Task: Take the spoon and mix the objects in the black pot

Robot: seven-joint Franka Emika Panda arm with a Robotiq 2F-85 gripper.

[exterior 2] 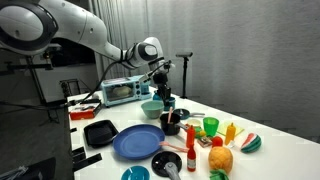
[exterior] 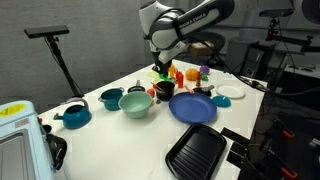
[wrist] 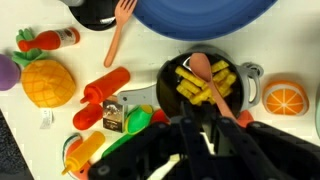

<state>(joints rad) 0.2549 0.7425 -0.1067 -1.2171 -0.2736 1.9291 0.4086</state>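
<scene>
The gripper (wrist: 215, 125) is clenched on the handle of the spoon (wrist: 205, 72), directly above the black pot (wrist: 172, 75). In the wrist view the handle runs up out of the dark fingers, and the spoon's bowl lies among the yellow strips that fill the pot. The pot stands around the middle of the tabletop (exterior: 250, 110), just beside the blue plate (wrist: 200, 10). An orange fork (wrist: 120, 30) lies next to the plate's rim.

On one side of the pot lie a red bottle (wrist: 105, 85), a toy pineapple (wrist: 48, 80) and a toy watermelon slice (all apart from the pot). On the other side, close by it, is an orange slice (wrist: 285, 98).

In both exterior views the arm reaches down over the pot (exterior: 165, 88) (exterior 2: 171, 124). A green bowl (exterior: 135, 103) stands beside it. A black ridged tray (exterior: 195, 152) sits near the tabletop's edge, beyond the blue plate.
</scene>
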